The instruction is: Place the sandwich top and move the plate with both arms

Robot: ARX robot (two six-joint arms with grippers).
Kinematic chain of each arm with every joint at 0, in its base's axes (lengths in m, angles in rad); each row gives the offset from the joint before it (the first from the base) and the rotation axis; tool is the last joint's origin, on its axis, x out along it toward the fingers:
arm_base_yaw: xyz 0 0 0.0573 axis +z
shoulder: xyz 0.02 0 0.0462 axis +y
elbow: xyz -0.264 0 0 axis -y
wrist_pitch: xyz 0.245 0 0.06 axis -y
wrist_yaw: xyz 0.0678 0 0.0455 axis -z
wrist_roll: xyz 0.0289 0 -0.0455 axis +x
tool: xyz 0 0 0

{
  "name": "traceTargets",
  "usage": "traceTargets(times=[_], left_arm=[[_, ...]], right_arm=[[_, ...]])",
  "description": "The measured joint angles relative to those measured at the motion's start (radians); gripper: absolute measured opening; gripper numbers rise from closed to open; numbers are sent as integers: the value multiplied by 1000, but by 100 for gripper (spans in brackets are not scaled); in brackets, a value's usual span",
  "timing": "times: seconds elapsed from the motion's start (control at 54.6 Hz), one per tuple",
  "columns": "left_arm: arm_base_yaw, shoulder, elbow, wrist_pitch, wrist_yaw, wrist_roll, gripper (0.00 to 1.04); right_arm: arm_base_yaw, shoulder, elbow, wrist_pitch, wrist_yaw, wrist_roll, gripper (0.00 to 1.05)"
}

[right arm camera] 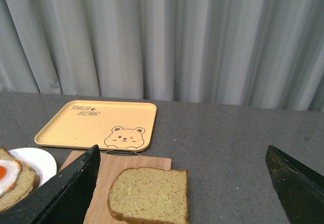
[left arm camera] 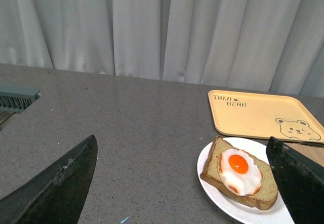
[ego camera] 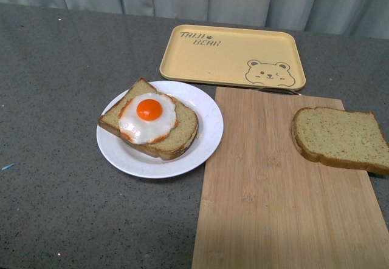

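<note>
**Clerk:** Item one, sandwich top (ego camera: 340,138)?
**Checker:** One plain slice, bare face up. It lies flat at the far right of the cutting board (ego camera: 273,196) and reaches over the board's right edge. It is at 3 o'clock from the plate (ego camera: 206,129) and well apart from it.
**Clerk:** The plate?
**Checker:** Round, white, on the grey bench (ego camera: 55,99). Its rim meets the board's left edge. It carries one bread slice topped with a fried egg (ego camera: 149,120).
**Clerk:** Other stock?
**Checker:** One yellow tray (ego camera: 231,53) with a bear drawing, at 1 o'clock from the plate, just beyond the board's far end. A grey curtain (right arm camera: 162,37) hangs behind.
**Clerk:** Left claw (left arm camera: 180,140)?
**Checker:** Released, jaws spread wide above the bench, with the plate near its right finger.
**Clerk:** Right claw (right arm camera: 182,148)?
**Checker:** Released, jaws spread wide, raised clear of the board, with the sandwich top showing between the jaws.
</note>
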Motion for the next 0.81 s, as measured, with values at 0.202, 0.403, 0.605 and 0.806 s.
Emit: traceTargets(times=[0.202,0.403,0.605,0.806], left_arm=[[0,0,0,0,0,0,98],[0,0,0,0,0,0,98],[0,0,0,0,0,0,98],[0,0,0,0,0,0,98]], right_arm=[[0,0,0,0,0,0,95],[0,0,0,0,0,0,95],[0,0,0,0,0,0,95],[0,0,0,0,0,0,95]])
